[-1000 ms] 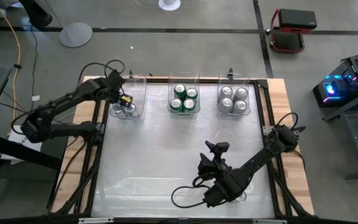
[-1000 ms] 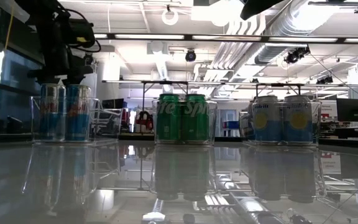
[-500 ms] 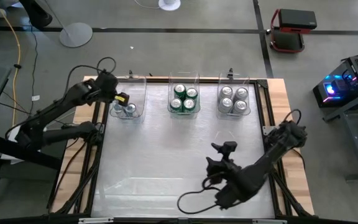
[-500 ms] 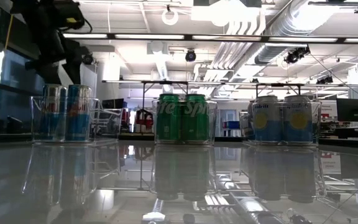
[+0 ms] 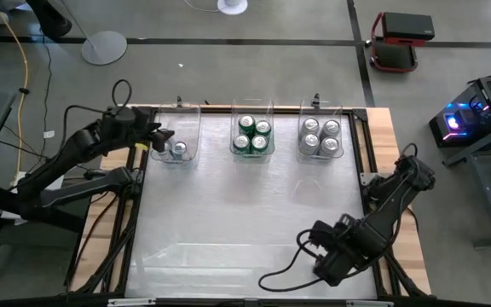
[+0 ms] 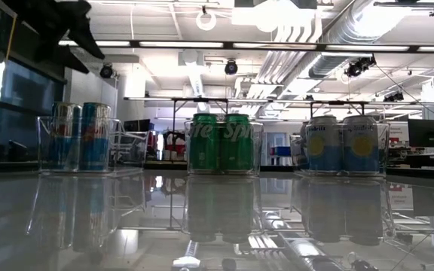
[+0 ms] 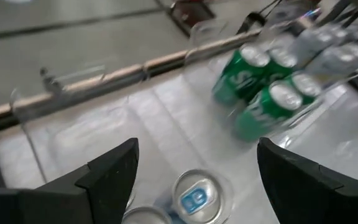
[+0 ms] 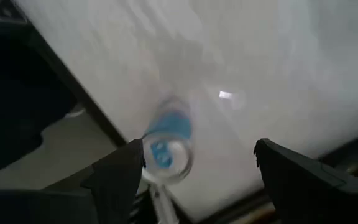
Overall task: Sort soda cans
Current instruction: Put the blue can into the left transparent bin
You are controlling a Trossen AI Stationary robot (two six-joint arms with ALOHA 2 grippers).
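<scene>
Three clear bins stand along the far edge. The left bin [image 5: 177,147] holds silver-and-blue soda cans [image 6: 79,135], the middle one green cans [image 5: 252,135], the right one silver cans [image 5: 320,136]. My left gripper [image 5: 156,138] hovers open beside the left bin, slanting down over its blue-topped cans [image 7: 194,196]. My right gripper [image 5: 318,247] hangs open near the table's near right corner, pointing down above a lone silver-and-blue can [image 8: 166,146]. That can stands on its base on the table, and my arm hides it in the high view.
The dark table frame [image 8: 73,93] runs close beside the lone can. The wide middle of the glossy tabletop [image 5: 228,213] lies between the bins and my right arm. My left gripper [image 6: 74,30] shows high at the low view's top left.
My left gripper has lifted off the cans in the left bin, drawn back toward the table's left edge and tipped from steep to slanting. My right gripper has moved toward the table's right and near edges and rolled until it points straight down.
</scene>
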